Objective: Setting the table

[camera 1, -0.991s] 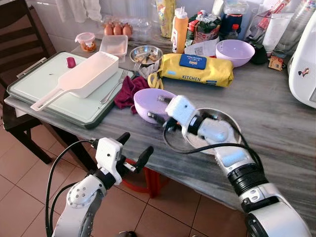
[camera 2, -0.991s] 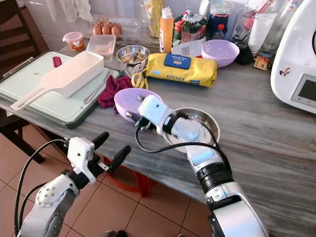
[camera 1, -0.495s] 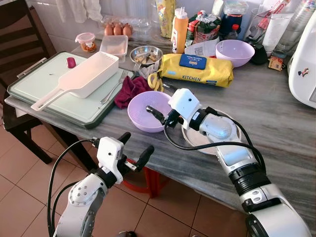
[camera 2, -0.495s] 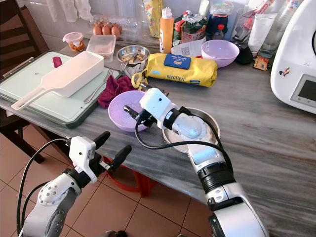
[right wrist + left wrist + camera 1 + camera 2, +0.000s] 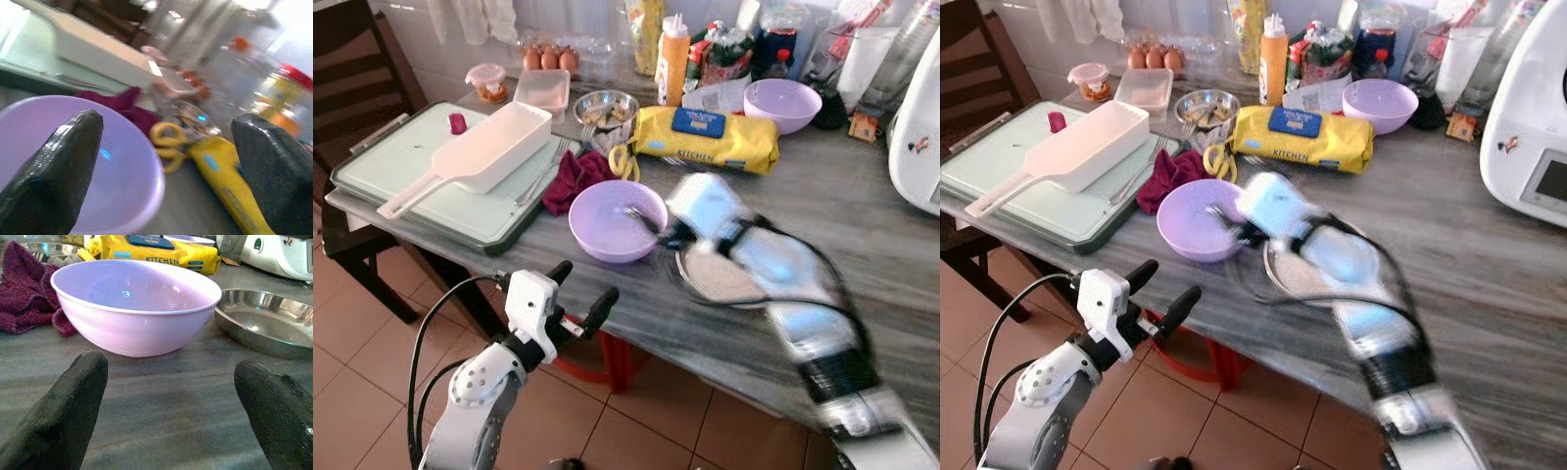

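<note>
- Grey stone counter [image 5: 862, 211] runs across the kitchen, its back edge crowded with bottles, eggs, a yellow wipes pack [image 5: 705, 137] and a second lilac bowl [image 5: 781, 103].
- Near the front edge sits the lilac bowl [image 5: 615, 217], upright, with a steel plate [image 5: 717, 277] just beside it on the robot's right and a maroon cloth [image 5: 576, 174] just behind it.
- At the counter's left end a green tray [image 5: 382, 166] carries a white scoop-shaped container [image 5: 475, 154].
- The right hand [image 5: 656, 225] is blurred at the bowl's right rim; its wrist view shows its fingers [image 5: 54, 166] spread wide and holding nothing, one over the bowl and one outside it.
- The left hand [image 5: 579, 294] hovers just off the front edge, fingers wide and empty, aimed at the bowl.
- By my reading, the step in hand is placing bowl and plate as a setting; the bowl looks set down, and the next move calls for drawing the right hand clear without tipping it.
- The left wrist view shows bowl and plate apart with a strip of bare counter between them, and the bowl empty inside; the head views blur that gap behind the right arm.
</note>
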